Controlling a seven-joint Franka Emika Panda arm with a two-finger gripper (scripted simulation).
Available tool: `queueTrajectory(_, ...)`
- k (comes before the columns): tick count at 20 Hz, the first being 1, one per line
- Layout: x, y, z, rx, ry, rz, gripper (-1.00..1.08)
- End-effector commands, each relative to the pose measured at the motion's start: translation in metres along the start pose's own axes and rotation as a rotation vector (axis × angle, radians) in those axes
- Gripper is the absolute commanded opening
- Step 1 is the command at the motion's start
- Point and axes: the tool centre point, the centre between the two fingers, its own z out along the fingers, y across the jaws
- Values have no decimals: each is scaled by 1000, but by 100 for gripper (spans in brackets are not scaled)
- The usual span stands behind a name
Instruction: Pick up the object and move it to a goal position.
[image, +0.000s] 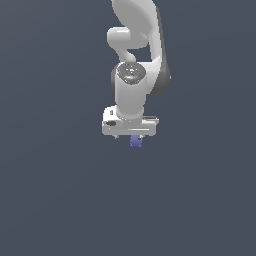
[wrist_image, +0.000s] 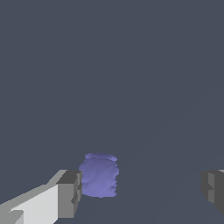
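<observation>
Arm (image: 132, 95): smooth white shell is seen, plastic-like, with a soft sheen – dark grey panels along one side.
Wrist cap (image: 131, 73): a glossier, metallic-looking disc is shown, with small highlights.
Gripper (wrist_image: 140, 192): white body, matt; finger pads (wrist_image: 69, 193) are rendered in flat dark grey, rubber-like.
Object (wrist_image: 99, 175): blue-purple, matt – its surface is seen as rough and ridged, with blurred edges.
Ground (image: 55, 200): uniform slate grey, matt, no texture is shown.
</observation>
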Motion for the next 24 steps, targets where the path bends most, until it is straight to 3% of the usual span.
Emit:
queueTrajectory(1, 0, 0, 0, 0, 0, 0, 100)
queueTrajectory(11, -10, -9, 11, 13, -34, -8, 100)
queueTrajectory(24, -23, -19, 28, 14, -16, 24, 100)
